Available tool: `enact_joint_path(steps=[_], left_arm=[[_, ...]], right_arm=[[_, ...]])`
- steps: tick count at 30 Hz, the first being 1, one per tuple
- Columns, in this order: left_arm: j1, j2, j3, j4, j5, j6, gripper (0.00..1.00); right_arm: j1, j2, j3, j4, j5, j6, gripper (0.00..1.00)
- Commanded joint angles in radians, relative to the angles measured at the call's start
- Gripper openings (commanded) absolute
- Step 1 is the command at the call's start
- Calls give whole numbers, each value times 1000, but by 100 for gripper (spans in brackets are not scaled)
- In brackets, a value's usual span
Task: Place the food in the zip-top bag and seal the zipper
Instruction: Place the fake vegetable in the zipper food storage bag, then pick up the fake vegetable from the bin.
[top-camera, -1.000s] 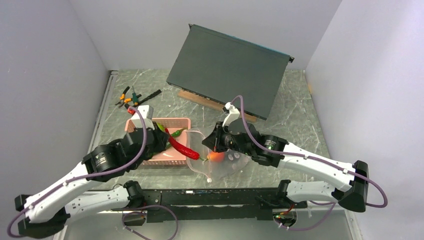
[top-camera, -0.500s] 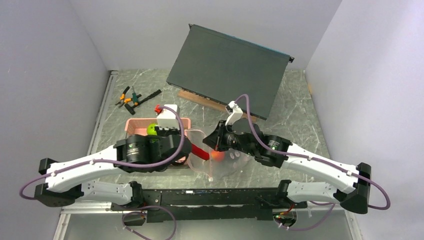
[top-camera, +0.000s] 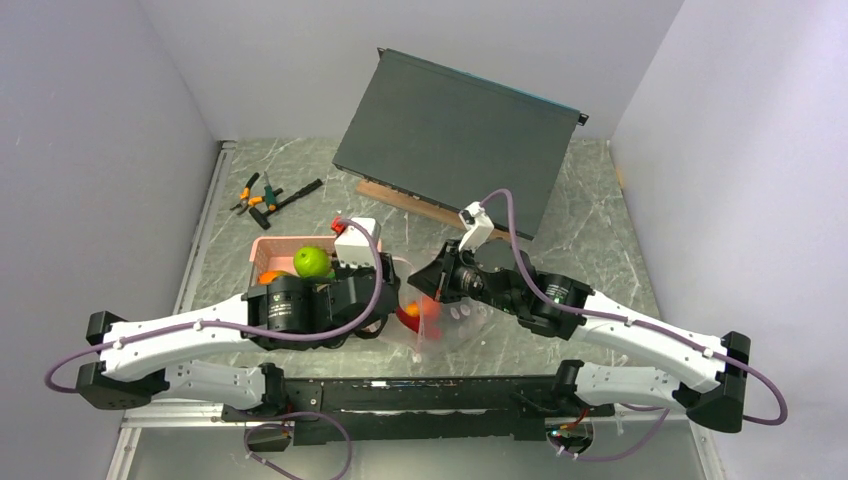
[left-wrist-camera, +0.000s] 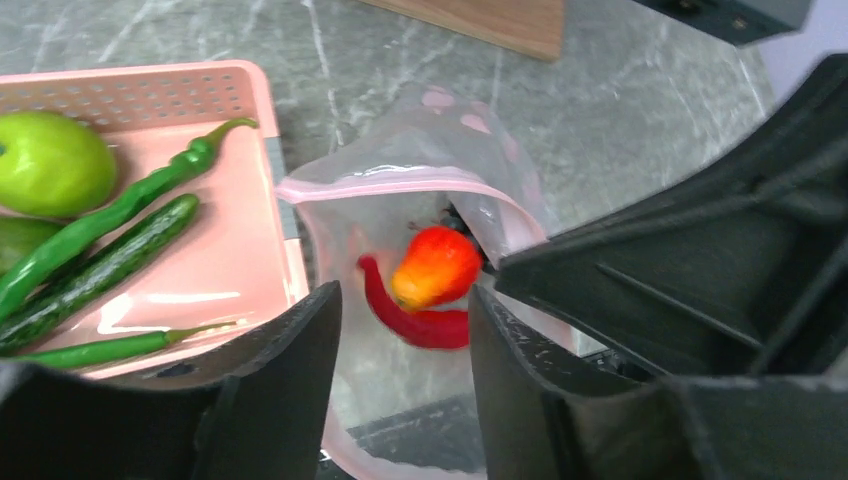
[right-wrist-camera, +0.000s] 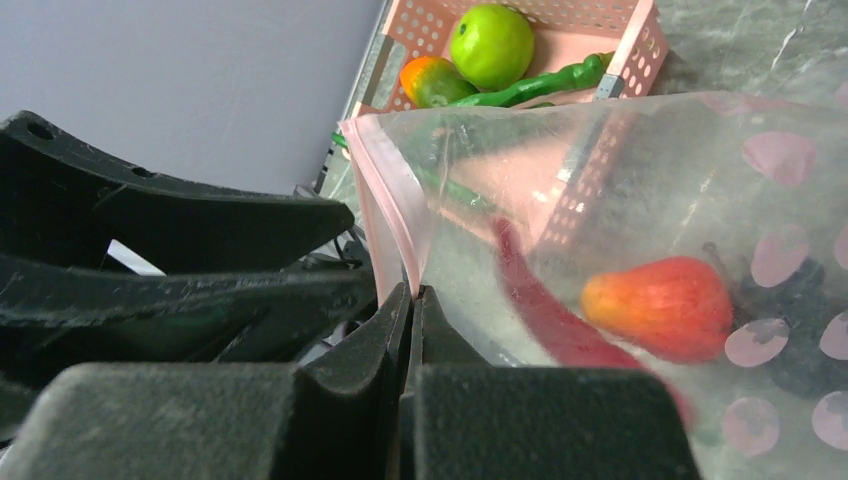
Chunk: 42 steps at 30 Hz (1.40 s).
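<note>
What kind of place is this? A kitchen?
Probably a robot lab booth, not a kitchen: plain walls box in a table, toy food sits in a pink basket, and pliers lie nearby.

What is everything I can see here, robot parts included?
zip-top bag: 1, clear, pink strip, right of basket
chilli: 1, red, in bag
fruit: 1, red-orange, in bag
basket: 1, pink, table's left
apple: 1, green, in basket
mango: 1, orange-green, in basket
green peppers: 2, in basket
cucumber: 1, dark green, in basket
pliers: small cluster, orange handles, far left
panel: 1, dark, back
left hand: open, over bag mouth
right hand: shut on bag edge
</note>
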Motion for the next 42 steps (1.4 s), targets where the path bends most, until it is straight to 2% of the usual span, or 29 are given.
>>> enact_joint_path(steps=[1, 4, 9, 18, 26, 32, 33, 36, 42], left_arm=[[-6, -64, -33, 185, 126, 110, 61], [-7, -110, -62, 236, 167, 142, 70], [-7, -217, -119, 261, 166, 151, 73], [-6, -378, -207, 78, 74, 29, 90], [-6, -558, -305, -95, -35, -136, 91], [22, -554, -339, -166, -83, -171, 96], [41, -542, -338, -164, -74, -160, 97], [170, -506, -356, -51, 25, 6, 98], [544, -476, -426, 90, 301, 205, 99]], right_arm=[[-4, -38, -8, 46, 12, 12, 0], [-4, -40, -11, 44, 12, 10, 0], [-2, -43, -18, 43, 10, 5, 0], [-3, -47, -30, 33, 21, -4, 0], [-5, -45, -37, 30, 29, -11, 0], [-4, -36, -37, 30, 30, -16, 0], [-5, -34, -37, 30, 28, -15, 0], [-4, -34, -33, 22, 27, -17, 0], [-4, -51, -31, 1, 36, -20, 0]])
